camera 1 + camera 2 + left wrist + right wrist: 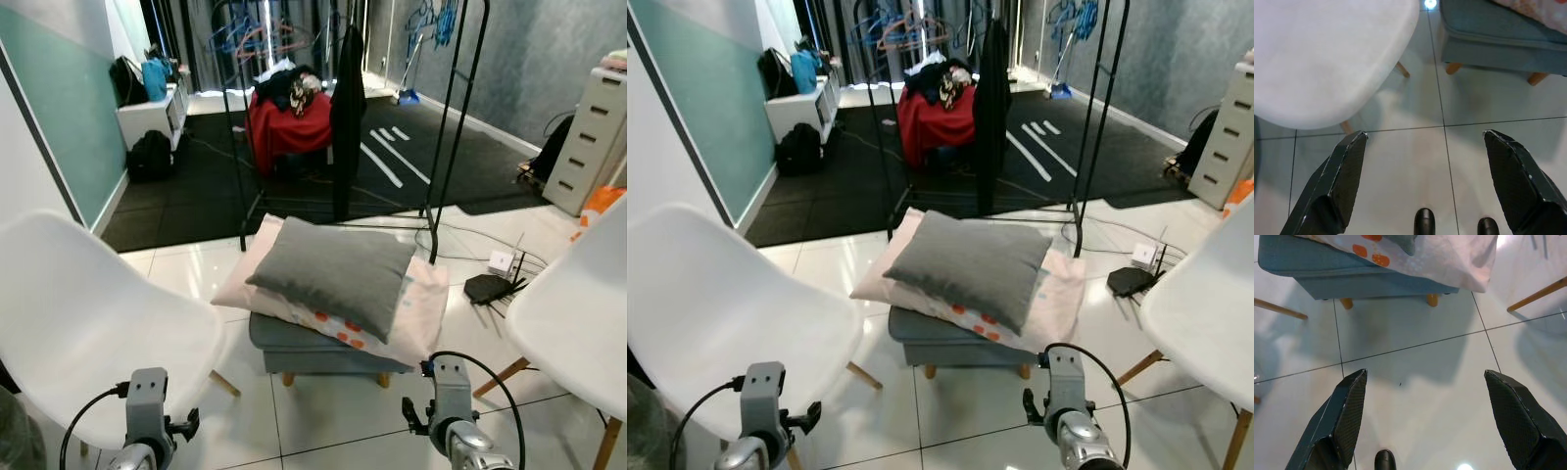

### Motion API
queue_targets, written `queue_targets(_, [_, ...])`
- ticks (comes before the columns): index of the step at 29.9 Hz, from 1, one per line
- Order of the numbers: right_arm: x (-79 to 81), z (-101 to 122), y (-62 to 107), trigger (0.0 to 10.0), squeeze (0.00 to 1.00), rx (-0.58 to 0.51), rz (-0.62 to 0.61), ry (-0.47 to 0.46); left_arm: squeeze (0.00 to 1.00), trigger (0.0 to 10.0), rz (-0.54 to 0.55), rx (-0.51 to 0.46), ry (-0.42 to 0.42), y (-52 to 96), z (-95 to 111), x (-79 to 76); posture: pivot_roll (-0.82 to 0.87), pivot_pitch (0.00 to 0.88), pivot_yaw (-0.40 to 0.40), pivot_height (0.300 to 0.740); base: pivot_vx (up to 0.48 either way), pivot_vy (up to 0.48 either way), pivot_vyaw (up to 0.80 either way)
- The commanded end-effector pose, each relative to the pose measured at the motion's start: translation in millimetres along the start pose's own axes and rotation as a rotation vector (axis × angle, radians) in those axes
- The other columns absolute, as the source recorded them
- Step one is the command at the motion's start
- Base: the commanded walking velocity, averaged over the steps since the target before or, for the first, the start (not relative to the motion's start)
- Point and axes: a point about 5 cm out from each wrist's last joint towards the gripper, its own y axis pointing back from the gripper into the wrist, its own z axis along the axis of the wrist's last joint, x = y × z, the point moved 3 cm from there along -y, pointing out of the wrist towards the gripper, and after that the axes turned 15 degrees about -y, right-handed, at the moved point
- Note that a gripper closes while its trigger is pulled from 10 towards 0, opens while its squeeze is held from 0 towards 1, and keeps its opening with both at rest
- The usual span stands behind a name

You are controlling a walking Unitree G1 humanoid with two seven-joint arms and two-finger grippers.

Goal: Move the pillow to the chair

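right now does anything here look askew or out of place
The grey pillow lies crooked on a larger patterned pillow, which overhangs the small blue footstool on one side. A router with trailing cables sits on the floor. Both grippers hang open above bare tile.

Glossy white tiled floor (323,411) gives way at twelve o'clock to a dark carpeted area (294,186) marked with white painted stripes (387,152). A black metal clothes rail (456,108) stands at the boundary, a dark garment (346,108) hanging from it. Behind it, a red-draped heap of clothes (289,122). At ten o'clock, a teal wall panel (64,117) and low white shelf unit (152,108) with a black backpack (152,155) on the floor beside it. At two o'clock, a white chest of drawers (591,137) stands before a grey textured wall (529,59).
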Motion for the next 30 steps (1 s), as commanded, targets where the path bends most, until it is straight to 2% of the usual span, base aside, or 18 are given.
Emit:
queue_targets(1, [5.7, -3.7, -0.5, 10.0, 0.0, 0.015, 0.008, -0.001, 0.0, 10.0, -0.006, 0.009, -0.008, 1.1, -3.0, 2.6, -0.04, 0.031, 0.01, 0.74, 0.0, 0.0, 0.0])
queue_targets(14, [6.0, -5.6, -0.3, 10.0, 0.0, 0.018, 0.008, -0.001, 0.0, 10.0, -0.032, 0.008, -0.025, 1.8, -4.9, -1.6, -0.04, 0.014, 0.014, 0.74, 0.0, -0.091, 0.0])
queue_targets(19, [5.3, -7.0, 0.0, 10.0, 0.0, 0.022, 0.006, 0.002, 0.0, 10.0, 0.003, 0.017, -0.017, 3.1, -8.3, 1.4, -0.04, 0.008, 0.011, 0.74, 0.0, 0.0, 0.0])
queue_targets(30, [4.7, -8.5, 0.4, 10.0, 0.0, 0.025, 0.006, 0.007, 0.0, 10.0, -0.003, 0.021, -0.007, 3.2, -9.1, 2.1, -0.04, 0.009, 0.014, 0.74, 0.0, 0.0, 0.0])
